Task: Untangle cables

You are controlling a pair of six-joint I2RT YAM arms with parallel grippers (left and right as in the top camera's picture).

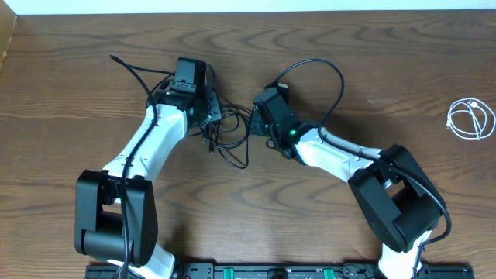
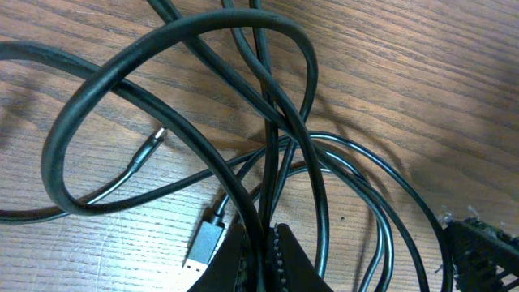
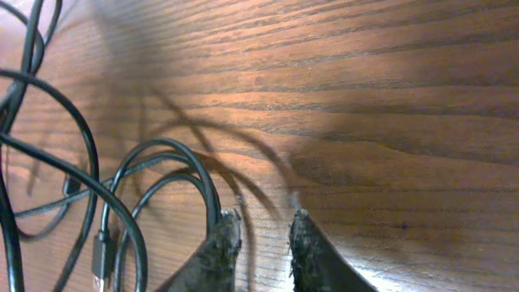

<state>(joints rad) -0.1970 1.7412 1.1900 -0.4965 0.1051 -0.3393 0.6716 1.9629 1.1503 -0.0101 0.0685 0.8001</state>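
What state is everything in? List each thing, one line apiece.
left fingers: shut on the black cables
right fingers: open, nothing between them
black cables: tangled together in loops
white cable: coiled, lying apart from the others

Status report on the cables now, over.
Left hand shut on black cables. Right hand open, empty, beside them. Tangle not undone; white cable coiled apart, on right side.

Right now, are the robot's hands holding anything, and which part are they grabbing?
The left hand pinches the black cables along the cord, not at a plug. The right hand holds nothing: bare table shows between its fingers.
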